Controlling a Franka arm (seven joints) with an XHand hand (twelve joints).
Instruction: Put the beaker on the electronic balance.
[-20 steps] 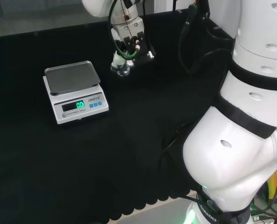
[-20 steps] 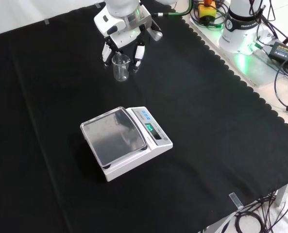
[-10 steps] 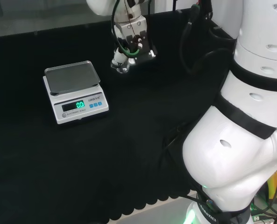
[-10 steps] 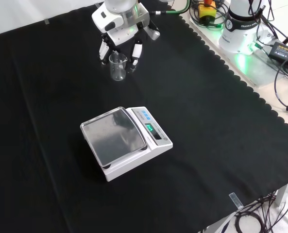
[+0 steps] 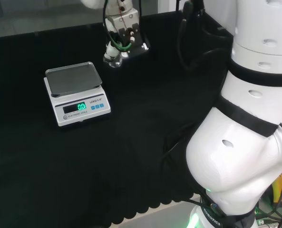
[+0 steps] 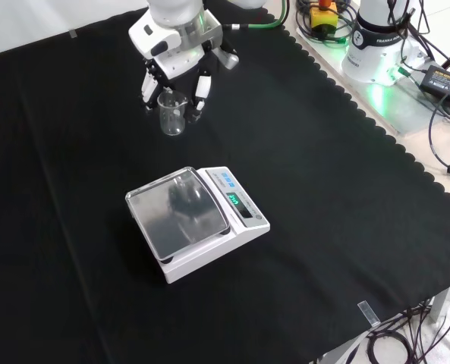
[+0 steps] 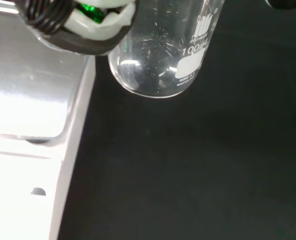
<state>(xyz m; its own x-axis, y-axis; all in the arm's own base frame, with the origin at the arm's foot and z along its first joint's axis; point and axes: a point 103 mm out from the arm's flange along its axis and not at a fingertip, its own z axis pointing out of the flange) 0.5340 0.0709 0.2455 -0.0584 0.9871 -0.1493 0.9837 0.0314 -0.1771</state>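
A small clear glass beaker hangs upright between the fingers of the black and white hand, which is curled round it. In the head view the hand holds the beaker just beyond the right back corner of the balance. The white electronic balance has a bare steel pan and a lit green display. The wrist view has the beaker's base close up above black cloth, with the balance's pan edge beside it.
The arm's big white links stand at the head view's right. In the front view the arm's base, cables and a power brick lie past the cloth's scalloped edge at the top right.
The hand has carried the beaker leftwards in the head view and the front view, nearer to the balance. The balance has not moved.
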